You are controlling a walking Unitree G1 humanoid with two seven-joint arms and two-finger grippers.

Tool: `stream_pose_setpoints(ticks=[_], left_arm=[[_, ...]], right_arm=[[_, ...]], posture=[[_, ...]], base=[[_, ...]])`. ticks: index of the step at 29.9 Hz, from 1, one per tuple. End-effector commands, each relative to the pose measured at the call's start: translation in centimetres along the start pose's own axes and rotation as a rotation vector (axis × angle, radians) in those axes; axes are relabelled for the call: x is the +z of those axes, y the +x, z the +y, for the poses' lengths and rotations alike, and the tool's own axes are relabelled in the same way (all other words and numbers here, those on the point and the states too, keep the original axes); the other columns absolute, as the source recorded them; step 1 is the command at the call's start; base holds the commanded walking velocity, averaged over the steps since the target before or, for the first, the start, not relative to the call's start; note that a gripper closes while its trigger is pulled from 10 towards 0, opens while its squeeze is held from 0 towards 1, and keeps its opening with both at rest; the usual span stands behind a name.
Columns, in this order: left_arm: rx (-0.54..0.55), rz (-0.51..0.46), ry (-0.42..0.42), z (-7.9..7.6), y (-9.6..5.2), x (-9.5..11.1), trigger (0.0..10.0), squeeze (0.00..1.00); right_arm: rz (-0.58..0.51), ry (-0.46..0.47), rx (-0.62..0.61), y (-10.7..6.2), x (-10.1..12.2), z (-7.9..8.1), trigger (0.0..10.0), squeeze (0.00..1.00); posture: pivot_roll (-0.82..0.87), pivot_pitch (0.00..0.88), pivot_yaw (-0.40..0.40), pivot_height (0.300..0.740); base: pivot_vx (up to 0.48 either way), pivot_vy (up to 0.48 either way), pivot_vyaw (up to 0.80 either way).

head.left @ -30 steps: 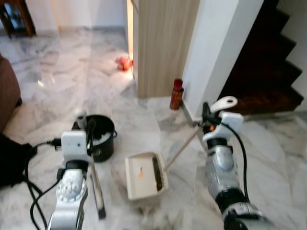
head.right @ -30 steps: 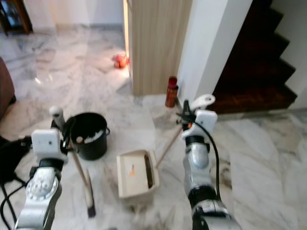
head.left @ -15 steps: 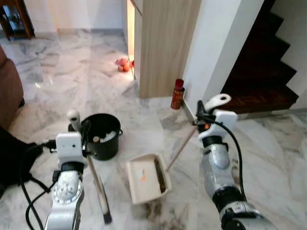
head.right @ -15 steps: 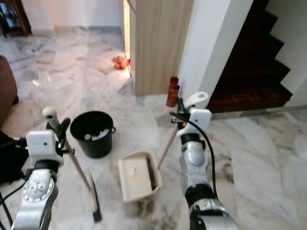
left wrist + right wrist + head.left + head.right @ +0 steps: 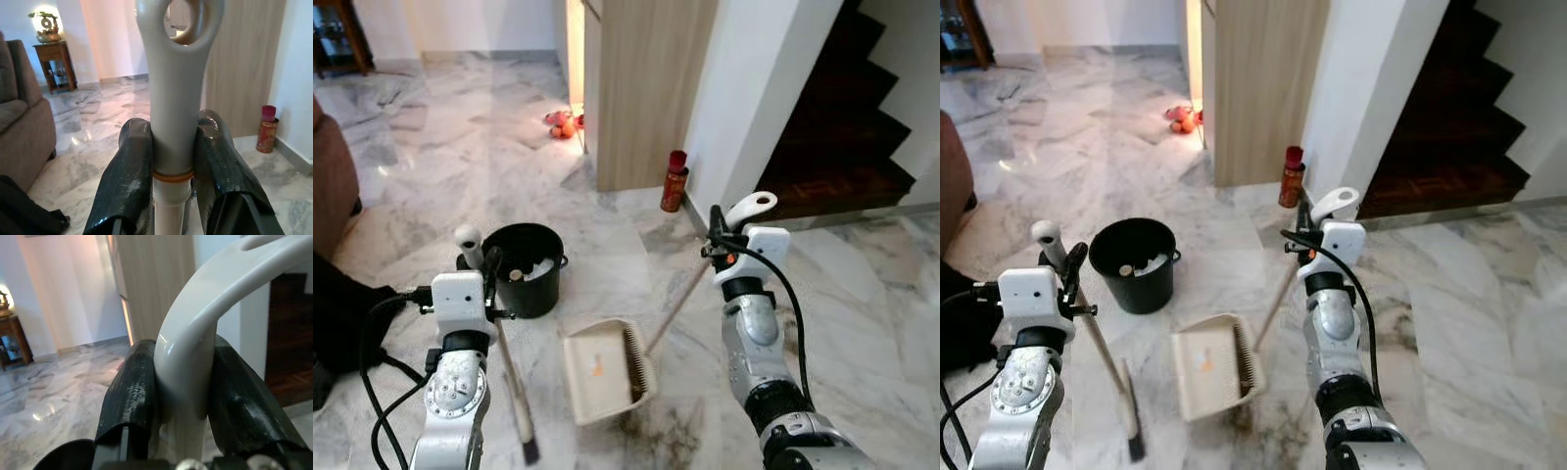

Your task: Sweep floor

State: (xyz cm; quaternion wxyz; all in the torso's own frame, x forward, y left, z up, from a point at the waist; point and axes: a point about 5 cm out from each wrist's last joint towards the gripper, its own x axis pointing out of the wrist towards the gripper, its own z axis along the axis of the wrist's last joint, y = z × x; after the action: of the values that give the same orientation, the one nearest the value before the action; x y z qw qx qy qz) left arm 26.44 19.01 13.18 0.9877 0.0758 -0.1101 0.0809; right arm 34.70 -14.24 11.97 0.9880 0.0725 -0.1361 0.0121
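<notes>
Broom [image 5: 509, 377] clamped near its handle top by left claw [image 5: 172, 161]; dustpan [image 5: 603, 370] handle pinched in right claw [image 5: 183, 382]. Both likely light, rigid, slick plastic; high grips give poor leverage.

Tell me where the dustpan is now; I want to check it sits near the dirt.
In the left eye view the dustpan lies on the marble floor between the two arms, just right of the broom and below the black bucket, with a dark dirt patch beside it.

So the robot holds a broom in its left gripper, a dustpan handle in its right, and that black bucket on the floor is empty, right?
Not quite: the black bucket is not empty. The right eye view shows white scraps inside it. The left gripper does clamp the grey broom handle, the right gripper the white dustpan handle.
</notes>
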Motion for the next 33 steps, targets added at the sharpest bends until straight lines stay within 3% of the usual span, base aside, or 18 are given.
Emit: stream_pose_setpoints(ticks=[1,23,33], left_arm=[[0.015,-0.050,0.014,0.4,0.3,1.1,10.0,0.00],[0.018,-0.044,0.010,0.3,0.2,1.2,10.0,0.00],[0.008,-0.030,0.030,0.2,0.0,0.6,10.0,0.00]], right_arm=[[-0.046,0.005,0.015,0.7,1.1,0.3,10.0,0.00],[-0.036,0.017,0.034,0.6,0.9,0.7,10.0,0.00],[-0.121,0.049,0.039,1.4,2.7,1.5,10.0,0.00]], posture=[[0.12,0.072,-0.068,0.740],[0.12,0.075,-0.067,0.740],[0.12,0.063,-0.064,0.740]], base=[[0.000,0.244,0.00],[0.000,0.243,0.00],[0.000,0.000,0.00]])
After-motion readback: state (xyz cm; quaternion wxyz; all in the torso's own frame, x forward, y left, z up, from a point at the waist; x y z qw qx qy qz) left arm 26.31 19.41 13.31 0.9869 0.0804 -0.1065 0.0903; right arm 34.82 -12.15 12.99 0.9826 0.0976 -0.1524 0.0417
